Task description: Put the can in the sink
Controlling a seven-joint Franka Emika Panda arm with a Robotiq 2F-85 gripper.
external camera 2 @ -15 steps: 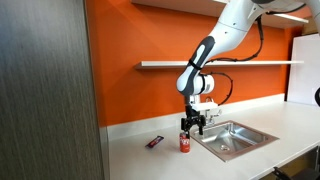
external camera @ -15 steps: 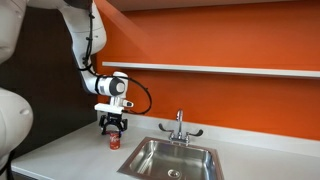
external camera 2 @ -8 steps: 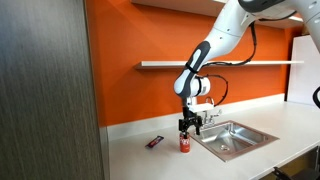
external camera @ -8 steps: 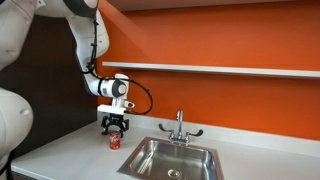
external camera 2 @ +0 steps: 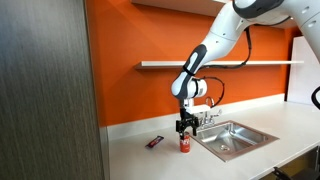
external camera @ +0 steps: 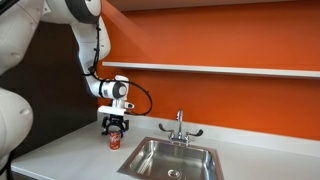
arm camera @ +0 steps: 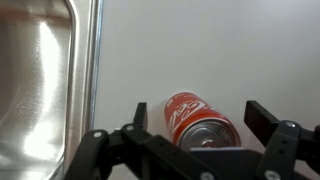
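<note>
A small red can [external camera: 114, 141] with a silvery top stands upright on the white counter, just left of the sink; it also shows in the other exterior view [external camera 2: 184, 145] and in the wrist view [arm camera: 196, 118]. The stainless sink [external camera: 170, 159] [external camera 2: 232, 137] has a chrome faucet [external camera: 179, 125]; its rim shows in the wrist view [arm camera: 88, 70]. My gripper [external camera: 115, 127] [external camera 2: 184, 128] [arm camera: 198, 118] hangs directly over the can, open, its fingers on either side of the can's top without touching it.
A flat dark marker-like object [external camera 2: 154, 142] lies on the counter away from the sink. A white shelf [external camera: 220, 69] runs along the orange wall above. A dark cabinet panel [external camera 2: 45, 90] stands at the counter's end.
The gripper has shifted slightly and stays low over the can, still open. The can has not moved.
</note>
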